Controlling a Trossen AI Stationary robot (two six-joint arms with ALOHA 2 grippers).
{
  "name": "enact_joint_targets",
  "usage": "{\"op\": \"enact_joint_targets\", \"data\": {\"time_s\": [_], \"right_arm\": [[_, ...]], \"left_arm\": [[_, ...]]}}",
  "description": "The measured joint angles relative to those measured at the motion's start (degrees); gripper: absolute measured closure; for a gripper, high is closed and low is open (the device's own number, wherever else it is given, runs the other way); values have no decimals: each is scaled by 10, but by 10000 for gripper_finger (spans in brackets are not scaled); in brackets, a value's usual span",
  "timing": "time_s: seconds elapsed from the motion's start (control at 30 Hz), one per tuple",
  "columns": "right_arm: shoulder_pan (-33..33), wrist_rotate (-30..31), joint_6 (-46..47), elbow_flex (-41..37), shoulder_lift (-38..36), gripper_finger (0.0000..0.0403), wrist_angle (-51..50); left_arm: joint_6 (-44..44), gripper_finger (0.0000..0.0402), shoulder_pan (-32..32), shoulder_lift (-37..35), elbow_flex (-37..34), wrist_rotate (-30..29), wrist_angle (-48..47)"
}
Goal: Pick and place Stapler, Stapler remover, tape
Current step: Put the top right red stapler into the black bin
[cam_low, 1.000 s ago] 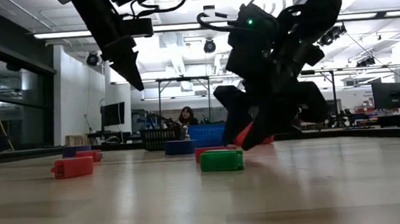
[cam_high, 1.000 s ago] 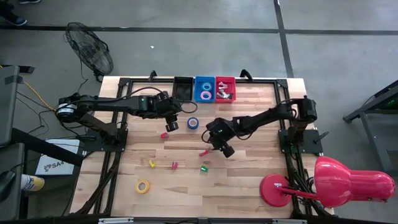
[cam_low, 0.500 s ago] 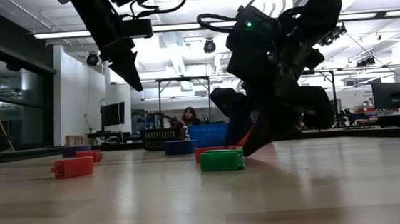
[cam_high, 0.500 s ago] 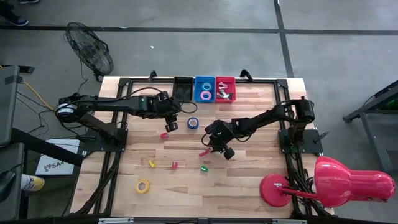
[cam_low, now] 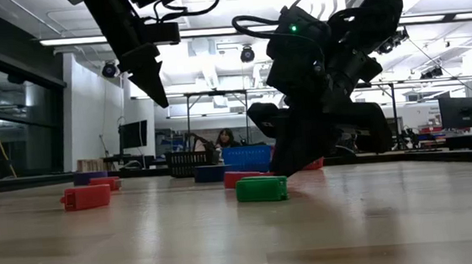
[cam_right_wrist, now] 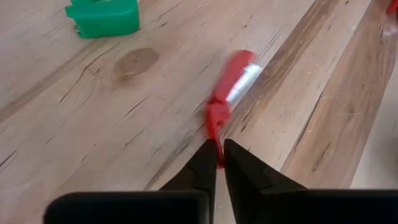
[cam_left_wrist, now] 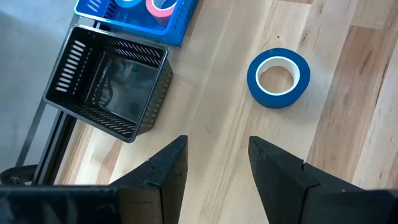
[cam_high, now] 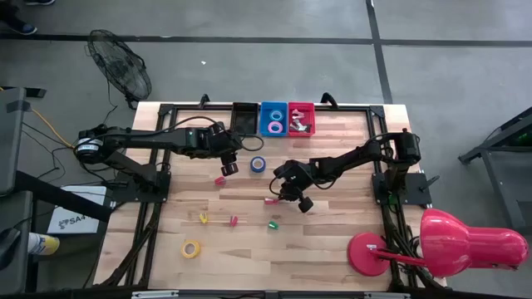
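Observation:
A small red stapler (cam_right_wrist: 227, 99) lies near the table's middle, also in the high view (cam_high: 269, 200). My right gripper (cam_right_wrist: 219, 155) comes at it from the right and is shut on its near end. A green stapler remover (cam_right_wrist: 102, 18) sits just nearer the front edge (cam_high: 272, 224). A blue tape roll (cam_left_wrist: 278, 77) lies flat ahead of my left gripper (cam_left_wrist: 217, 162), which hovers open above the table (cam_high: 230, 166) with nothing between its fingers. My right gripper pinches the red stapler's end (cam_right_wrist: 214, 124) between its two fingertips. The fingers slant down from the table's right side and lie along the stapler, which stretches away from them. The stapler stays low at the table; whether it is lifted clear I cannot tell.
Black (cam_high: 244, 118), blue (cam_high: 273, 119) and red (cam_high: 301, 118) bins stand in a row at the far edge. A yellow tape roll (cam_high: 191, 248) and small coloured pieces (cam_high: 219, 179) (cam_high: 204, 218) lie on the left half. A red lamp (cam_high: 449, 245) stands at the near right.
My right gripper has shut its fingers on the red stapler's end while staying in place. The stapler has shifted slightly toward the table's left.

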Motion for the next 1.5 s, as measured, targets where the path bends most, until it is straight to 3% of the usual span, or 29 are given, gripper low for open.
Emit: {"op": "enact_joint_targets", "data": {"time_s": [0.3,0.6,0.8,0.93,1.1,1.5], "right_arm": [[0,8,17,1,-3,400,-15],[0,76,40,24,-64,402,-89],[-17,79,28,85,-107,402,-187],[-37,107,-2,139,-109,402,-285],[-68,117,-3,196,-110,402,-337],[-116,99,74,314,-110,403,-443]], "left_arm": [[-2,236,0,0,0,0,1],[7,236,0,0,0,6,58],[91,236,0,0,0,60,148],[152,236,0,0,0,114,207],[182,236,0,0,0,155,249],[195,236,0,0,0,154,257]]}}
